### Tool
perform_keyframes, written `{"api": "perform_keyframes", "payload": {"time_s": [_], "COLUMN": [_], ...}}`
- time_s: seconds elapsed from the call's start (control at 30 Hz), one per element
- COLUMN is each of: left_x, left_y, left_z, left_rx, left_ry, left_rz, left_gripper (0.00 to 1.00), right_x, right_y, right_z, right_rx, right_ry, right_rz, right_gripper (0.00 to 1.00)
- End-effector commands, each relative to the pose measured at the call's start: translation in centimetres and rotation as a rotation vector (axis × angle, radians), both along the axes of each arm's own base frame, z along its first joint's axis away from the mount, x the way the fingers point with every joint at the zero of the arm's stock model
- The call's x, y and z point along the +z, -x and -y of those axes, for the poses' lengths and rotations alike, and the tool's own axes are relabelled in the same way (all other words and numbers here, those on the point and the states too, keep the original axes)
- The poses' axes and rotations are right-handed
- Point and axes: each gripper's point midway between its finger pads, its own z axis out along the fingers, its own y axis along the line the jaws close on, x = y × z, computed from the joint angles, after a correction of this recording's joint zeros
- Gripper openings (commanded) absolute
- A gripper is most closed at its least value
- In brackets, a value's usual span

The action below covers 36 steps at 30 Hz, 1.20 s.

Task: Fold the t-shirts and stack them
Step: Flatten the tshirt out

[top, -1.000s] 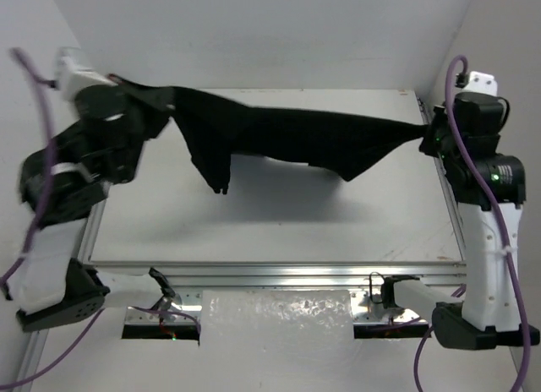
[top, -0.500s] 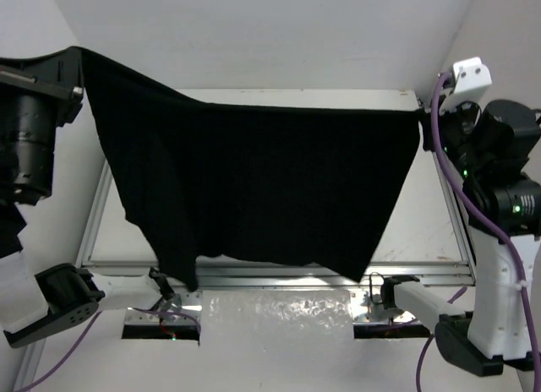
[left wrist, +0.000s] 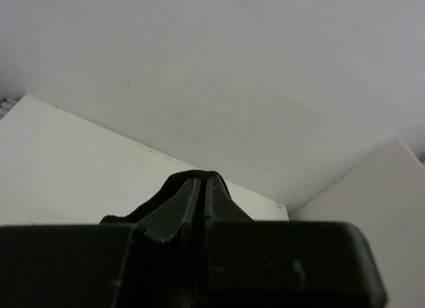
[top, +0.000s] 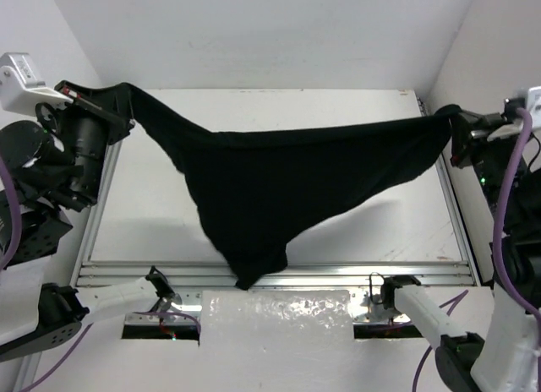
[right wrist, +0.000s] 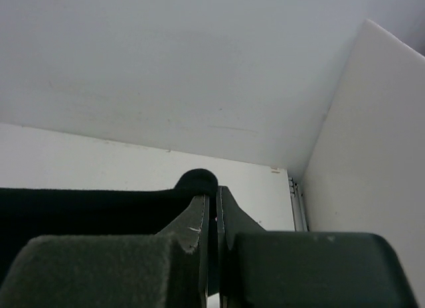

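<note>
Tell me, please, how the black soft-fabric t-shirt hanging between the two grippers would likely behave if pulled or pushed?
The black soft-fabric t-shirt is probably floppy: strung between the left gripper and right gripper, its middle sags deeply. It seems light, since two pinched edges carry it. Pushed on the white table, it would likely bunch, not slide.

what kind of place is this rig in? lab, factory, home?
Likely a lab test cell: bare white walls box in a white table on aluminium rails; left gripper and right gripper stretch a black t-shirt over it.
</note>
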Motion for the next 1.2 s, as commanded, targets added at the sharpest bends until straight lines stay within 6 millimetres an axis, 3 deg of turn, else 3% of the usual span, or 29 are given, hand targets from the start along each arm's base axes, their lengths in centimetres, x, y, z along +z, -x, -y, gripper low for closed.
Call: {"api": "perform_keyframes", "payload": {"time_s": [0.0,0.17,0.3,0.43,0.6,0.7,0.73,0.8,0.83,0.87,0.9,0.97,1.0,1.07,1.1,1.13,1.17], "left_x": [3.3,4.9,7.5,8.0,7.9,7.4,7.0,6.5,5.4,5.3,3.5,2.6,0.6,-1.6,-4.3,-5.7,-8.6], "left_y": [1.2,2.2,3.8,4.3,3.7,1.8,0.4,-1.1,-3.1,-3.9,-6.3,-8.7,-11.3,-14.7,-17.5,-19.5,-22.4], "left_z": [-0.2,-0.8,-1.2,-1.8,-2.7,-1.7,-0.5,0.1,1.6,1.6,3.5,4.3,6.6,7.1,9.1,7.9,8.8], "left_rx": [-0.054,-0.078,-0.128,-0.126,-0.053,-0.004,0.008,0.059,0.086,0.144,0.169,0.224,0.191,0.171,0.108,0.135,0.118], "left_ry": [0.05,0.045,0.045,0.067,0.068,0.023,-0.004,-0.054,-0.108,-0.143,-0.219,-0.313,-0.371,-0.396,-0.394,-0.391,-0.411], "left_rz": [0.108,0.136,0.238,0.253,0.23,0.185,0.161,0.133,0.092,0.08,0.033,0.024,-0.006,-0.039,-0.076,-0.109,-0.163], "left_gripper": [0.0,0.0,0.0,0.0,0.0,0.0,0.0,0.0,0.0,0.0,0.0,0.0,0.0,0.0,0.0,0.0,0.0], "right_x": [-1.7,-1.9,0.3,1.5,1.4,-0.2,-1.7,-2.7,-4.6,-5.9,-6.2,-9.0,-10.5,-12.1,-14.0,-15.1,-17.3], "right_y": [-1.3,0.3,2.1,2.8,1.4,-1.3,-2.7,-5.1,-6.7,-8.6,-10.0,-12.6,-14.8,-17.0,-19.4,-20.6,-23.3], "right_z": [0.7,2.4,3.5,3.8,3.7,3.6,3.6,3.7,3.7,3.5,3.2,3.1,2.8,3.5,3.4,4.0,4.1], "right_rx": [-0.053,-0.146,-0.196,-0.212,-0.212,-0.218,-0.225,-0.238,-0.243,-0.24,-0.23,-0.225,-0.213,-0.209,-0.179,-0.182,-0.172], "right_ry": [-0.075,-0.094,-0.097,-0.091,-0.087,-0.077,-0.068,-0.054,-0.044,-0.034,-0.033,-0.016,-0.013,-0.033,-0.038,-0.044,-0.042], "right_rz": [-0.029,-0.03,0.014,0.022,-0.016,-0.064,-0.103,-0.117,-0.162,-0.199,-0.189,-0.233,-0.245,-0.269,-0.301,-0.318,-0.352], "right_gripper": [0.0,0.0,0.0,0.0,0.0,0.0,0.0,0.0,0.0,0.0,0.0,0.0,0.0,0.0,0.0,0.0,0.0]}}
